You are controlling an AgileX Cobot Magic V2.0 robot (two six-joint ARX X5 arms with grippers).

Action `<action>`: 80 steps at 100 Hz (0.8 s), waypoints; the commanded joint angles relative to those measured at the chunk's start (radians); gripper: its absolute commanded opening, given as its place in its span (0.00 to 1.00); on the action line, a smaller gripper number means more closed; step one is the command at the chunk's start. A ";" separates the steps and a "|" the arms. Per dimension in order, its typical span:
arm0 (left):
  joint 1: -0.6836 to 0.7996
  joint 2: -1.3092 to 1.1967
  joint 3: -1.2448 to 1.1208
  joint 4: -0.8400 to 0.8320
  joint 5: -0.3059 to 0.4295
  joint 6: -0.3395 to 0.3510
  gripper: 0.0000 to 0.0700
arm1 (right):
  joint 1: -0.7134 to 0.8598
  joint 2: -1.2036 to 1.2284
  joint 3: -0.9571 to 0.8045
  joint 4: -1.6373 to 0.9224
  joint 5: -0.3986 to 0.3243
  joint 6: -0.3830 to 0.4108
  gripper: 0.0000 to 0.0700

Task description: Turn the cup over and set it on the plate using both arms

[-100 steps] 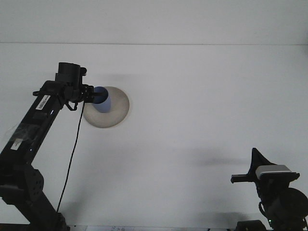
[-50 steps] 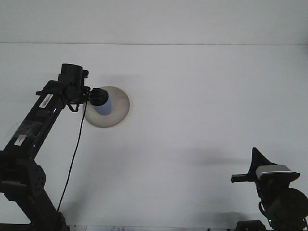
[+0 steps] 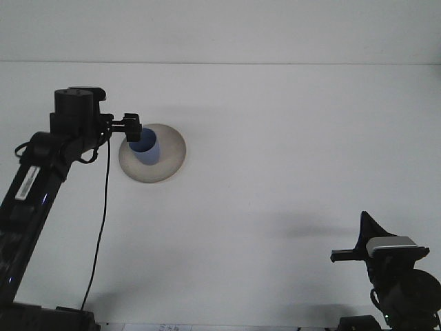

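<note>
Hiding cup (image 3: pixel 145 151) rim: left claw (image 3: pixel 130 128).

The left arm (image 3: pixel 41 172) now stands steeper and further left than before. Its left gripper (image 3: pixel 131 127) sits at the rim of the blue cup (image 3: pixel 145 148), which now stands mouth-up on the plate (image 3: pixel 169 155).

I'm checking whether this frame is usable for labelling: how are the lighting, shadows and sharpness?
Front view: even, bright light washes out the white table; soft faint shadows lie left of the right gripper and above the plate. The image is slightly soft, so the blue cup and left gripper lack fine detail.
</note>
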 commanded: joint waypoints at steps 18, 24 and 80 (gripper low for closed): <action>-0.069 -0.313 -0.285 0.196 -0.011 -0.068 0.90 | 0.002 0.001 0.003 0.015 0.003 0.007 0.00; -0.087 -0.406 -0.389 0.248 -0.036 -0.074 0.90 | 0.002 0.001 0.003 0.015 0.003 0.007 0.00; -0.123 -1.004 -0.941 0.325 -0.065 -0.012 0.88 | 0.002 0.001 0.003 0.013 0.003 0.007 0.00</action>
